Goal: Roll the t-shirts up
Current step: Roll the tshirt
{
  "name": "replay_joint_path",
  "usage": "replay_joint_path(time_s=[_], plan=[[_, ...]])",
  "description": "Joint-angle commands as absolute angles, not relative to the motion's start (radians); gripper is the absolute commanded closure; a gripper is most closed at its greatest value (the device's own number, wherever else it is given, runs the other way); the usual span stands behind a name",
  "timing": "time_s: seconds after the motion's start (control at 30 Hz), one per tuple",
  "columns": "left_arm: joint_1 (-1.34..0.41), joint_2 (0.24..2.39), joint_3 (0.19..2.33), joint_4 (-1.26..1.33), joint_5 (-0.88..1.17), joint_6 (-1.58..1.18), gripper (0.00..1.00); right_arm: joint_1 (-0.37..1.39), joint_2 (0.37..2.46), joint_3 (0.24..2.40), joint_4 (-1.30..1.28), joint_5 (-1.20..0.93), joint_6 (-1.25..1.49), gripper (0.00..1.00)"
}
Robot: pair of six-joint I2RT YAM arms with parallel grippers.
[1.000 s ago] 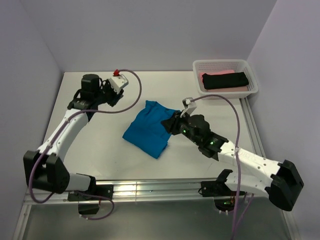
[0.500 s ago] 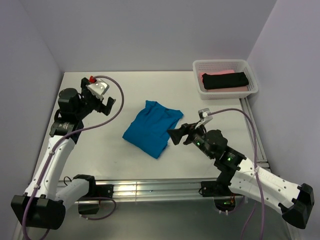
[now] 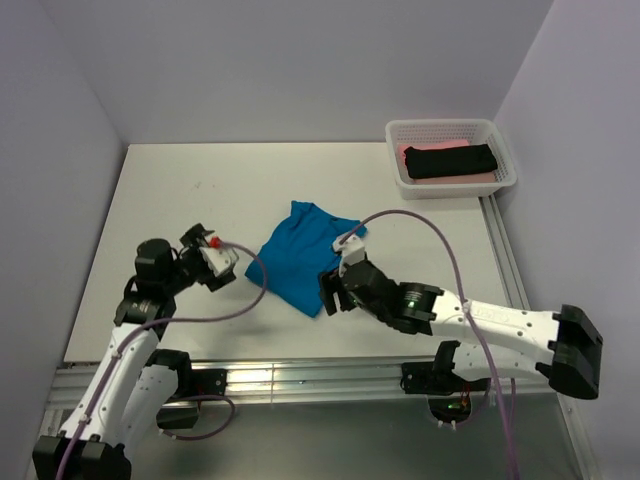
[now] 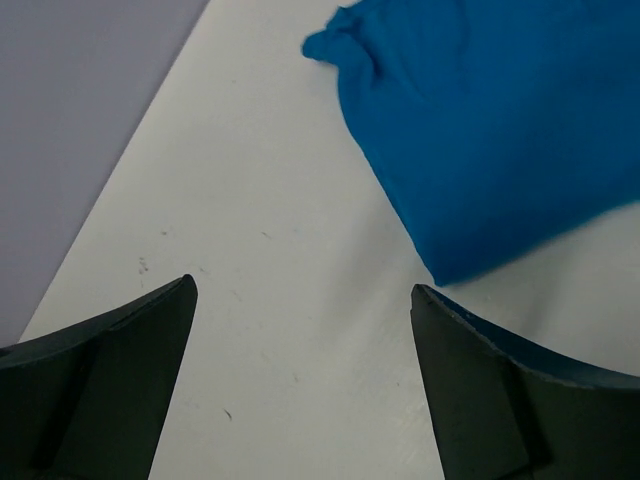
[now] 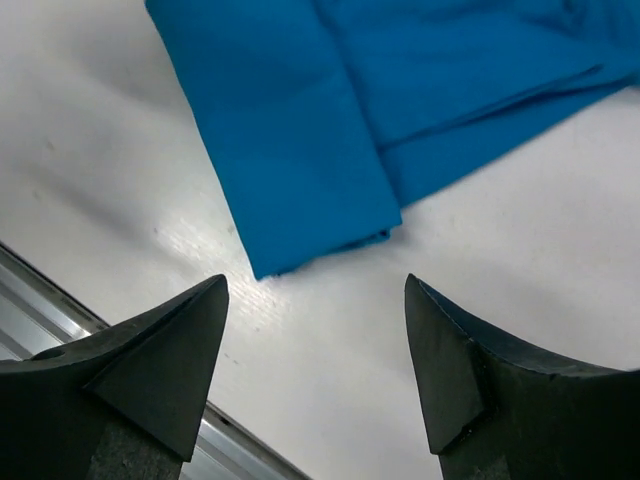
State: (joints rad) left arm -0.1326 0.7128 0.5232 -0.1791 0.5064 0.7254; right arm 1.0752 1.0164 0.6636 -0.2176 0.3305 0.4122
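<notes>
You have the blue t-shirt (image 3: 300, 262) lying soft and folded flat, roughly rectangular, mid-desk (image 3: 200, 190). Your left end effector (image 4: 303, 290) and right end effector (image 5: 315, 285) both stand wide, empty, dark wedge-shaped fingers (image 5: 150, 370) near its front corners.

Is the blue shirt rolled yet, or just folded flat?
Folded flat, not rolled. The blue shirt lies in flat layers on the table; the right wrist view shows stacked edges, no roll.
</notes>
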Motion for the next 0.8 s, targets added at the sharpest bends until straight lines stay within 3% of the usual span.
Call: replay_joint_path(time_s=[0.0, 0.27, 0.47, 0.63, 0.7, 0.77], plan=[[-0.137, 0.66, 0.427, -0.106, 0.586, 0.943, 0.06, 1.164, 1.098, 0.742, -0.334, 0.449, 0.359, 0.23], [-0.138, 0.712, 0.278, 0.055, 0.586, 1.126, 0.11, 1.36, 1.334, 0.788, -0.348, 0.678, 0.295, 0.29], [-0.137, 0.703, 0.216, 0.05, 0.709, 1.307, 0.17, 1.437, 1.482, 0.859, -0.353, 0.692, 0.207, 0.26], [-0.135, 0.739, 0.229, 0.038, 0.753, 1.367, 0.16, 1.47, 1.6, 0.91, -0.364, 0.716, 0.157, 0.27], [-0.13, 0.776, 0.245, 0.014, 0.784, 1.399, 0.25, 1.477, 1.623, 0.919, -0.347, 0.715, 0.124, 0.27], [-0.115, 0.807, 0.258, 0.015, 0.81, 1.411, 0.27, 1.479, 1.657, 0.933, -0.33, 0.712, 0.098, 0.29]])
